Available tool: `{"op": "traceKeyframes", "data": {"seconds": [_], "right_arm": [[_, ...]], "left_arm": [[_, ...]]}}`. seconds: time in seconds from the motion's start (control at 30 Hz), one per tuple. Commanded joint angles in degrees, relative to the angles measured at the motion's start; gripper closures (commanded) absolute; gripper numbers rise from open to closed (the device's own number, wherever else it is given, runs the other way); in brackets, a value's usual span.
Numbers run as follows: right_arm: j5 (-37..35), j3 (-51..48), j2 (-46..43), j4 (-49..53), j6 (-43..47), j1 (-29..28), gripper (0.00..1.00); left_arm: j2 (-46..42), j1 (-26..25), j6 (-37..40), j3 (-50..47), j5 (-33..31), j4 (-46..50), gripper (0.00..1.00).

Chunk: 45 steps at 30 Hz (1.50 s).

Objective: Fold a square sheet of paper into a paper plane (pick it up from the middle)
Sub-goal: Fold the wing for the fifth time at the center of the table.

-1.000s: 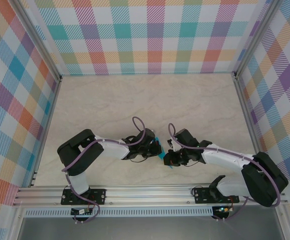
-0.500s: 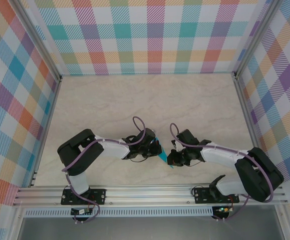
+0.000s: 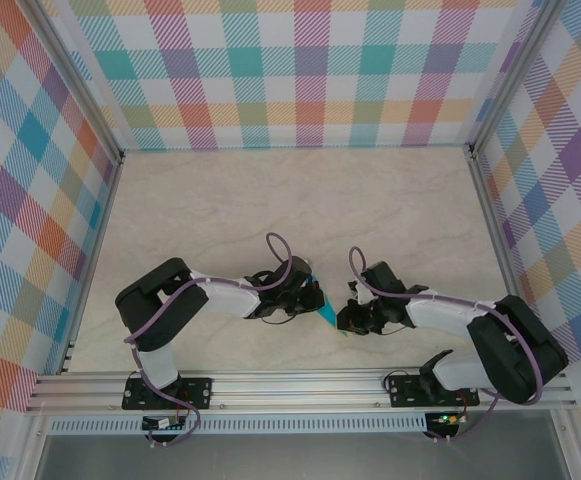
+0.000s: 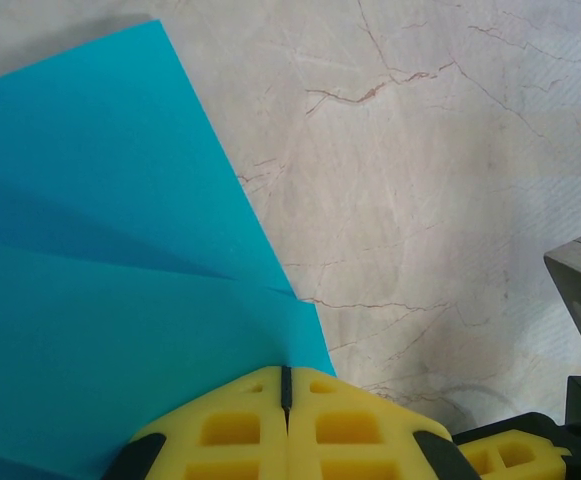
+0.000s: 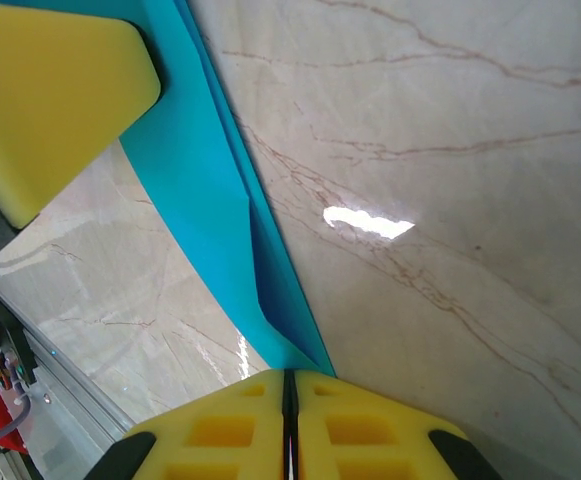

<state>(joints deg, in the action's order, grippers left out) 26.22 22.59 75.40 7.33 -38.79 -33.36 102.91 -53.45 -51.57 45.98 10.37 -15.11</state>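
Here, smooth matte teal paper plane, crisp straight creases.

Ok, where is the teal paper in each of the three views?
Top external: teal paper low centre, between the left claw and right claw.
Left wrist: spread over the left side, pinched in the shut claw at bottom centre.
Right wrist: a strip from top left down to the shut claw at the bottom.
Shared landmark: the veined marble tabletop beneath it.

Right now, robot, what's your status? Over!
Left gripper shut on the blue paper. Right gripper shut on its narrow end. Paper creased, held between both. Nothing in the way.
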Motion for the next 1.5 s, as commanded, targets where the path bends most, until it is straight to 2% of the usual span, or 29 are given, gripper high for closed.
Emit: {"op": "traceKeyframes", "data": {"seconds": [0.0,0.2,0.37,0.5,0.63,0.93,1.1,1.37,1.47], "right_arm": [[-1.1,-3.0,-1.3,4.4,-1.3,0.4,0.9],[-1.1,-2.8,-5.8,9.0,-0.7,0.4,0.88],[-2.6,-2.7,-2.5,8.9,-2.0,0.4,0.89],[-4.9,-1.8,1.4,9.5,-2.8,0.2,0.94],[-7.2,-1.9,0.7,10.7,-4.3,0.2,0.95],[1.5,2.5,-7.2,8.1,-1.6,0.2,0.92],[5.9,6.7,-2.5,2.7,-1.5,0.1,0.92],[6.2,7.6,5.5,-1.9,-1.6,0.1,0.91],[3.7,7.5,8.2,-0.1,-0.6,0.1,0.91]], "left_arm": [[1.8,0.5,0.8,-0.3,-0.7,3.5,0.97],[1.8,0.7,0.7,-0.4,-0.7,3.7,0.97],[2.0,0.7,0.6,-0.4,-0.7,3.4,0.97],[2.1,0.8,0.5,-0.3,-0.5,3.4,0.97],[2.1,0.9,0.7,-0.4,-0.4,3.7,0.97],[2.2,0.9,1.1,0.1,0.1,3.6,0.97],[2.5,0.9,1.0,0.5,0.1,3.8,0.97],[2.7,0.9,0.9,0.7,0.4,3.7,0.97],[2.6,0.9,1.0,0.8,0.5,3.9,0.97]]}}
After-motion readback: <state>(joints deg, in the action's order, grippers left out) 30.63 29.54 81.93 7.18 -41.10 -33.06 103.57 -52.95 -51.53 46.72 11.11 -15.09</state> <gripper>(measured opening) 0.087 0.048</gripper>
